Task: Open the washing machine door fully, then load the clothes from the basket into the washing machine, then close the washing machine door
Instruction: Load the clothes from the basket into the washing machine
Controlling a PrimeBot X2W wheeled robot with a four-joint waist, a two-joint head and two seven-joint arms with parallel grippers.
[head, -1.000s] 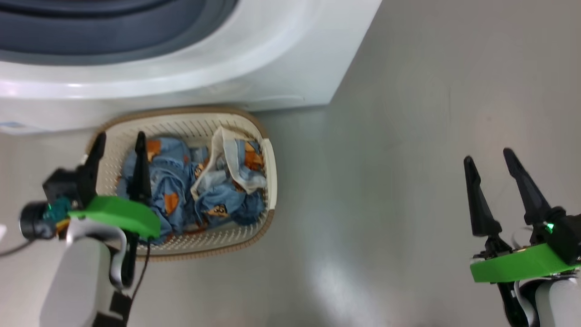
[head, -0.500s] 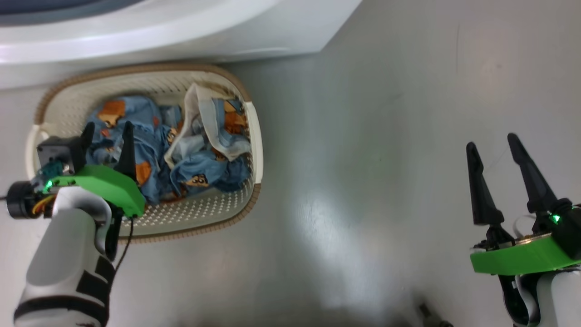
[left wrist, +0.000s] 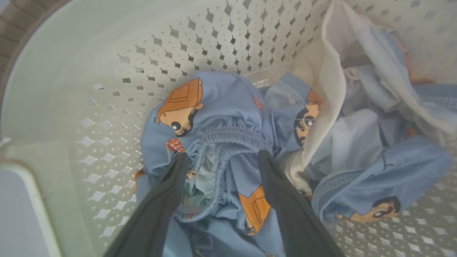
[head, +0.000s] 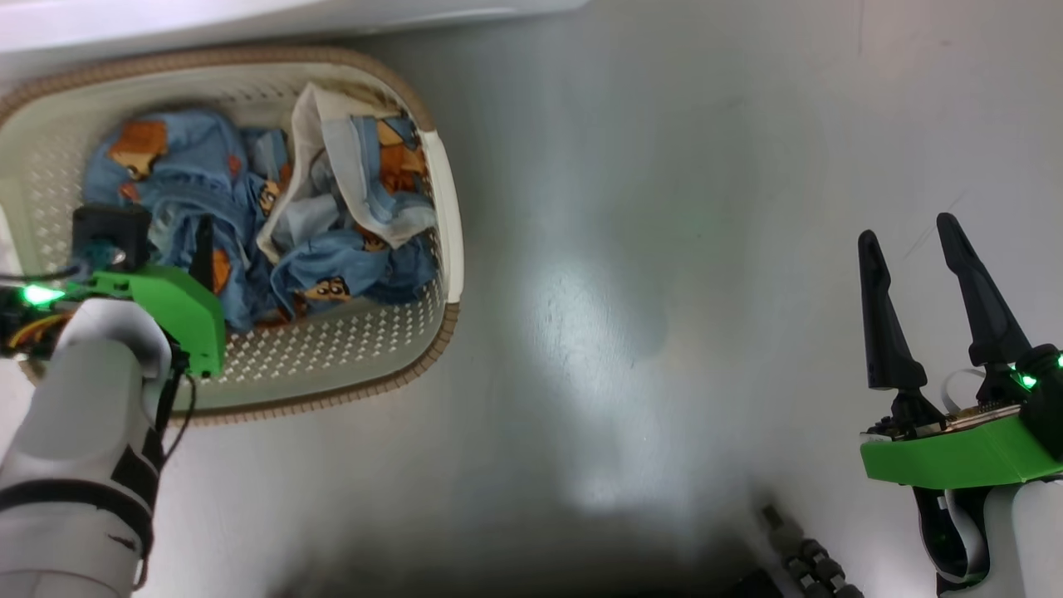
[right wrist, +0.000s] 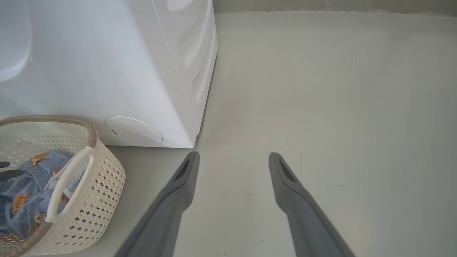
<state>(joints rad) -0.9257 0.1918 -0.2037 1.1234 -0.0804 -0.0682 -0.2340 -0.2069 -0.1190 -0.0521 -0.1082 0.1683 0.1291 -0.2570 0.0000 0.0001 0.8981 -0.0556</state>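
The cream basket (head: 442, 218) with a brown woven rim stands on the floor just before the white washing machine (head: 249, 18). Light blue clothes (head: 332, 266) with orange cartoon prints lie bundled inside it. My left gripper (head: 164, 245) reaches down into the basket's left half. In the left wrist view this gripper (left wrist: 223, 157) is open, its dark fingers straddling a gathered elastic fold of the clothes (left wrist: 228, 110) near the perforated basket wall (left wrist: 107, 71). My right gripper (head: 905, 231) hovers open and empty over bare floor far to the right. The washing machine door is out of view.
The right wrist view shows the washing machine's corner (right wrist: 171, 71) with a round white cover flap (right wrist: 132, 131) low on its front, and the basket (right wrist: 103, 178) to its left. Grey floor (head: 664, 249) spreads to the right. A dark ribbed part (head: 810, 565) sits at the bottom edge.
The head camera has tilted down, so machine and basket slid up and left in the picture. My left gripper has sunk lower into the basket onto the clothes. The right gripper moved down.
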